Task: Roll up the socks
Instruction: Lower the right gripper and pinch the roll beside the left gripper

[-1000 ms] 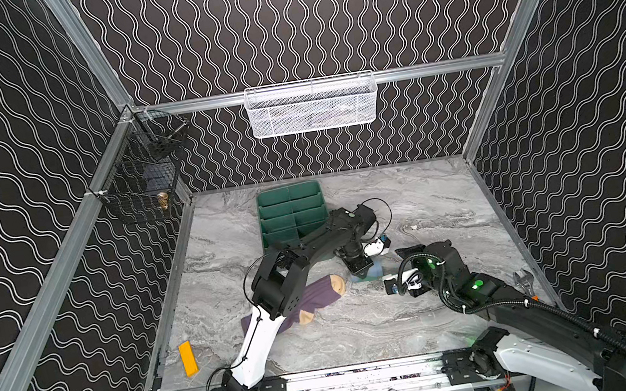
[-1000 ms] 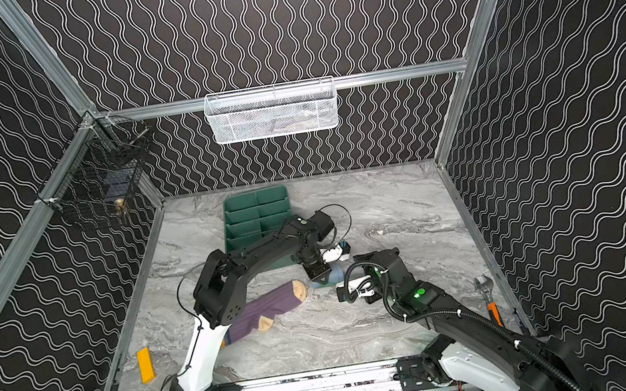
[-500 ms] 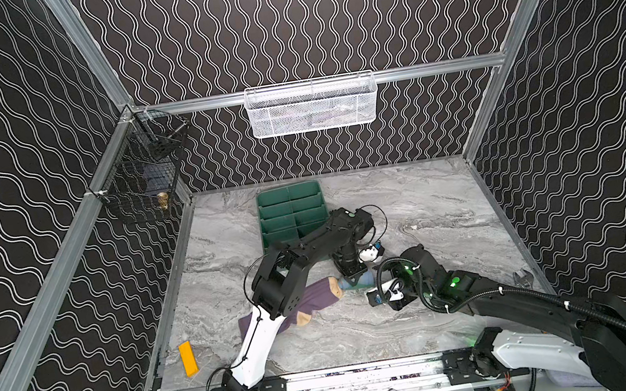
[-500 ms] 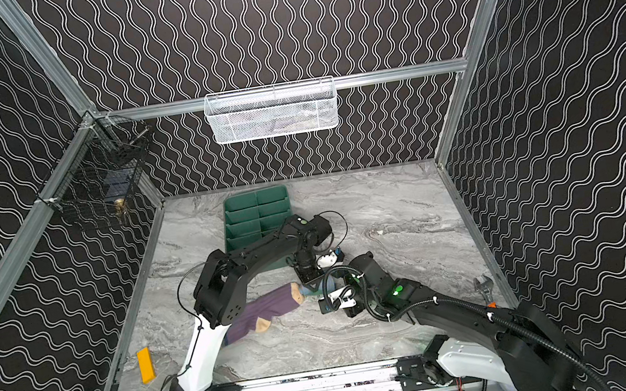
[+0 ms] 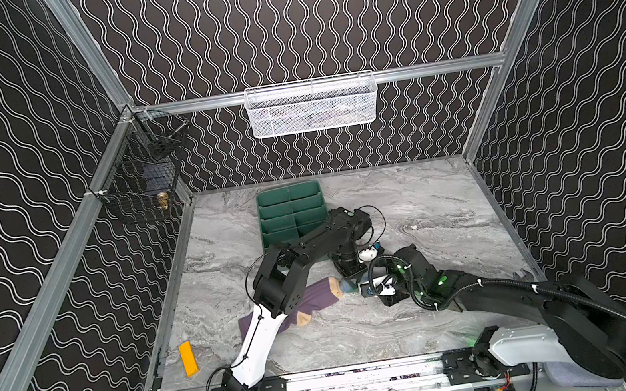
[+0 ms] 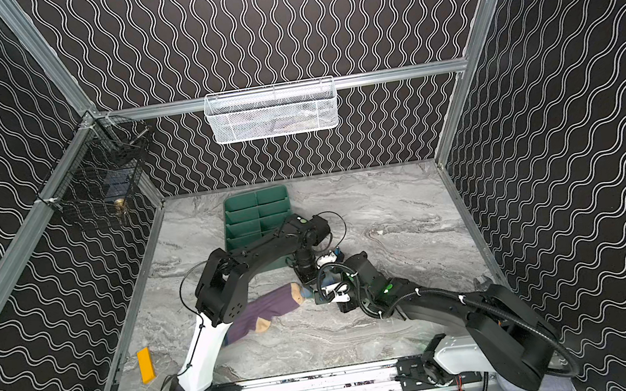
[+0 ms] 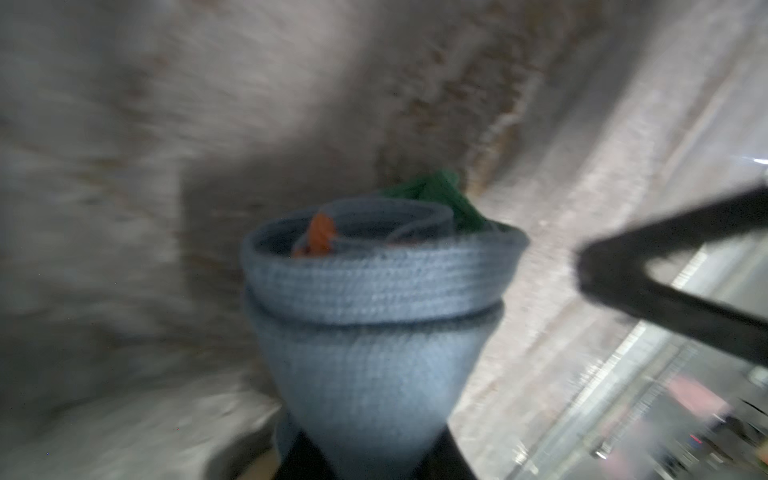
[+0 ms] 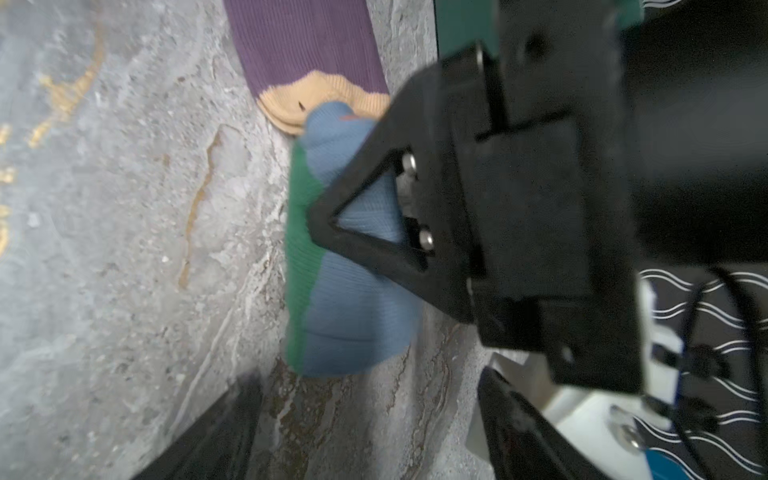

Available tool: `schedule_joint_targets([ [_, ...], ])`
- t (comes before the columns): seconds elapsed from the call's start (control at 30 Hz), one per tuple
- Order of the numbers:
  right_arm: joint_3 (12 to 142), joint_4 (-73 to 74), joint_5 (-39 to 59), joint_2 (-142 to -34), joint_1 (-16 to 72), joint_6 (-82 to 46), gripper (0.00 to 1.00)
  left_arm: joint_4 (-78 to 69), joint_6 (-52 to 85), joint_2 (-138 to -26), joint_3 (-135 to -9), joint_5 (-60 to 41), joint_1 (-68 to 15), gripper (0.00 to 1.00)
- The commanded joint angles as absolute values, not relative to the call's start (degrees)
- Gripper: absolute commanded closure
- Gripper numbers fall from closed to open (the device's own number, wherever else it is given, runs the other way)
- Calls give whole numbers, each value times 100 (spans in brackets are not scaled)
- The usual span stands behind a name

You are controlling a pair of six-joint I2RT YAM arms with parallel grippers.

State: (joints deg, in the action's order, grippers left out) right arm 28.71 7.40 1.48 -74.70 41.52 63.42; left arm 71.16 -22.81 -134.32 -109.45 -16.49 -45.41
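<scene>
Blue-and-green, rolled: pinched the blue sock (image 7: 374, 332) by one end in the nearly closed left jaws, down on the bench (image 5: 431, 208), against the tan toe of the purple sock (image 8: 307, 41). Held the right jaws wide, empty, just beside it.

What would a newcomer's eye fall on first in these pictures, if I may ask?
The rolled blue sock, green edge showing, pinched between the left fingers near the middle of the table. The purple sock lies flat beside it, tan toe touching, while the right fingers stand open close by.
</scene>
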Motion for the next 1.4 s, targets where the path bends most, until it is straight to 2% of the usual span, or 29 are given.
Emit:
schedule_joint_targets([
  [0.0,3110,780,165,-7678,4139,6126,23,7145,-2434,-13623,-10827,-1757,-4546,100],
  [0.13,3221,626,212,-7826,4087,6088,36,7099,-2450,-13635,-10759,-1960,-4498,100],
  [0.33,3339,43,362,-7647,4079,5983,32,6877,-2351,-13629,-10699,-1938,-4412,100],
  [0.47,3429,-690,504,-7216,4086,5828,28,6772,-2273,-13617,-10751,-1823,-4378,100],
  [0.63,3231,-894,931,-6757,4113,5536,26,6816,-2276,-13740,-10886,-1783,-4365,100],
  [1.07,3656,-197,704,-8103,4114,5481,22,6746,-2177,-13735,-10930,-1869,-4380,100],
  [1.27,3756,-35,796,-8570,4113,5412,24,6577,-2137,-13627,-10831,-2094,-4390,100],
  [1.37,3769,-56,781,-8778,4115,5428,28,6539,-2145,-13618,-10820,-2175,-4397,100],
])
